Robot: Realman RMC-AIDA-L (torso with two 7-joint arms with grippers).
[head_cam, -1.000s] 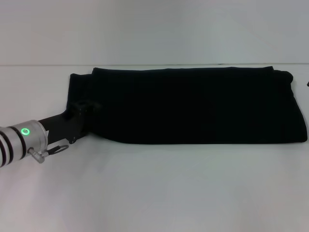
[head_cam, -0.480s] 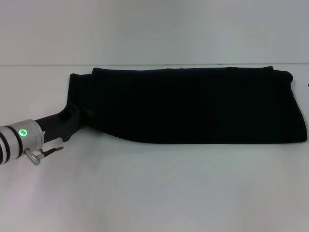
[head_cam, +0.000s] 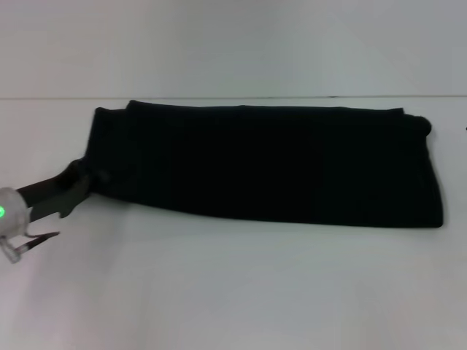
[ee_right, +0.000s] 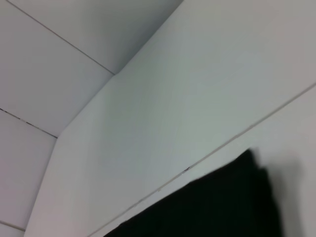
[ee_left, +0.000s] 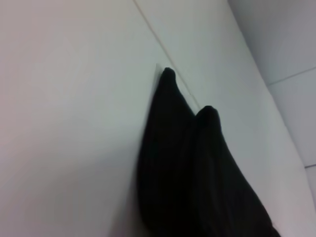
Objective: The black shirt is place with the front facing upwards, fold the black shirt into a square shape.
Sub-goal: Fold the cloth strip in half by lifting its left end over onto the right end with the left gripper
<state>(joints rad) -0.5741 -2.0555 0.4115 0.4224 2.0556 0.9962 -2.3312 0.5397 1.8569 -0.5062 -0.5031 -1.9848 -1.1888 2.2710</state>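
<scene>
One left hand (head_cam: 82, 182) touches the folded black shirt (head_cam: 270, 164); white table (head_cam: 233, 292) beneath.

Lots you can't actually make out here

The left end effector (head_cam: 86, 179) blends into the black shirt (head_cam: 270, 164) at its left end, but it's gripping. Its arm is cut off by the left edge. Shirt's front print is hidden; both wrist views crop the shirt.

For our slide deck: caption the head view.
Left end effector at the near left corner of the folded black shirt on a white table.
</scene>
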